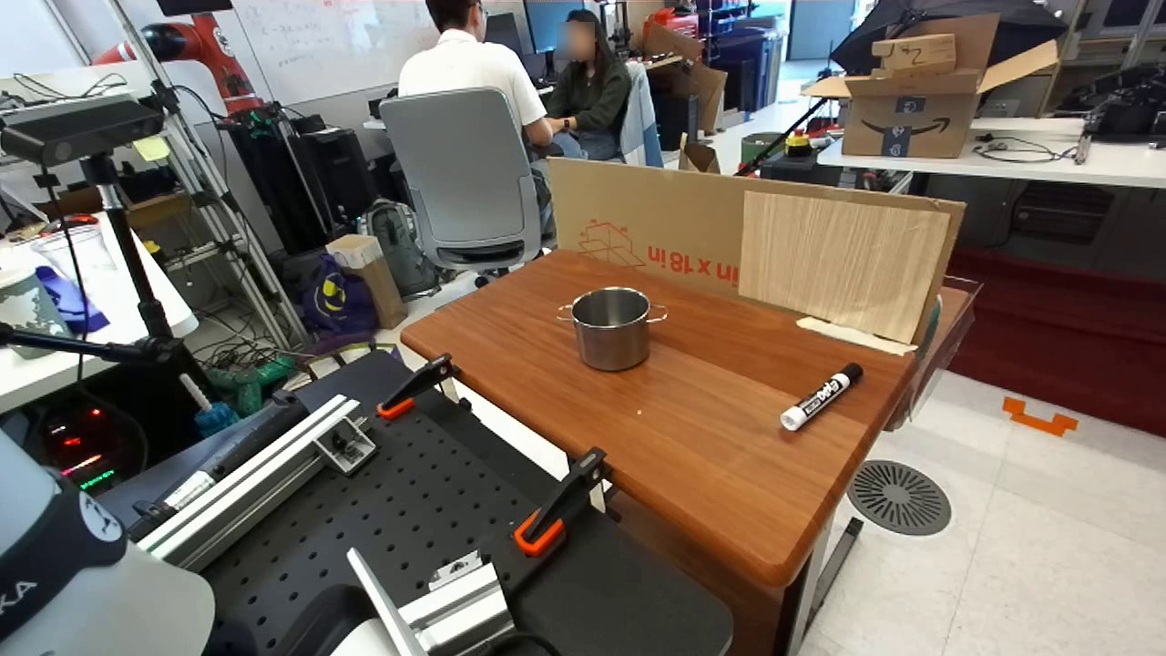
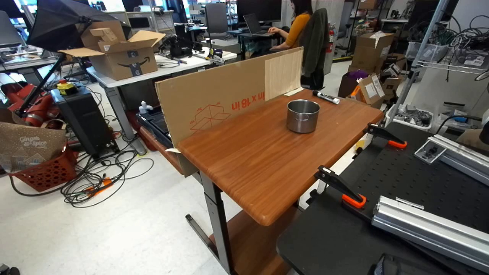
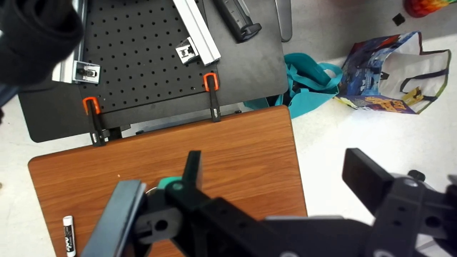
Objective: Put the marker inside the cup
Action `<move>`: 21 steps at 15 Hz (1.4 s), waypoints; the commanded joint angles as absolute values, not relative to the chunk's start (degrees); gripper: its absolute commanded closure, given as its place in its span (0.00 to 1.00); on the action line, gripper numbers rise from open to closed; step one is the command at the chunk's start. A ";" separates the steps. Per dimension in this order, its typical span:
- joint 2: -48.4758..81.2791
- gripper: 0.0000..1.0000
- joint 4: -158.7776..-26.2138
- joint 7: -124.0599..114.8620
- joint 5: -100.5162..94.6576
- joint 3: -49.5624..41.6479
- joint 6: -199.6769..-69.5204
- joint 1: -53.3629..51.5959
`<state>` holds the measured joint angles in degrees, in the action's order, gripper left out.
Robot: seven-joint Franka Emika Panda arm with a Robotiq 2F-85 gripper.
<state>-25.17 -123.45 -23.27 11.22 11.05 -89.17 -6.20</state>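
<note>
The marker, white with a black cap end, lies on the brown table in both exterior views (image 1: 822, 397) (image 2: 326, 97). It also shows at the lower left of the wrist view (image 3: 69, 235). The silver metal cup stands upright on the table, apart from the marker, in both exterior views (image 1: 613, 344) (image 2: 302, 119). In the wrist view only a bit of the cup's rim (image 3: 151, 191) shows beside my finger. My gripper (image 3: 274, 160) is open and empty, high above the table's edge. It is out of view in both exterior views.
A cardboard panel (image 1: 665, 214) stands along the table's far edge. Two black and orange clamps (image 1: 560, 506) (image 1: 419, 383) sit at the near edge, beside the black perforated board (image 1: 428, 510). Metal rails (image 2: 428, 229) lie on that board. Bags (image 3: 378, 78) stand on the floor.
</note>
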 commanded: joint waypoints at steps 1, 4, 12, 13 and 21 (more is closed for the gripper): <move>-26.03 0.00 -123.99 -25.00 11.03 11.79 -89.87 -5.41; -26.06 0.00 -124.01 -25.72 11.09 11.81 -89.88 -5.39; -26.06 0.00 -123.94 -26.39 10.47 11.93 -89.95 -5.34; -26.05 0.00 -123.93 -26.23 10.27 11.95 -90.04 -5.35; -19.71 0.00 -121.15 -19.66 4.32 7.22 -95.33 -1.31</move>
<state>-22.99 -123.20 -22.27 6.26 8.73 -93.37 -2.76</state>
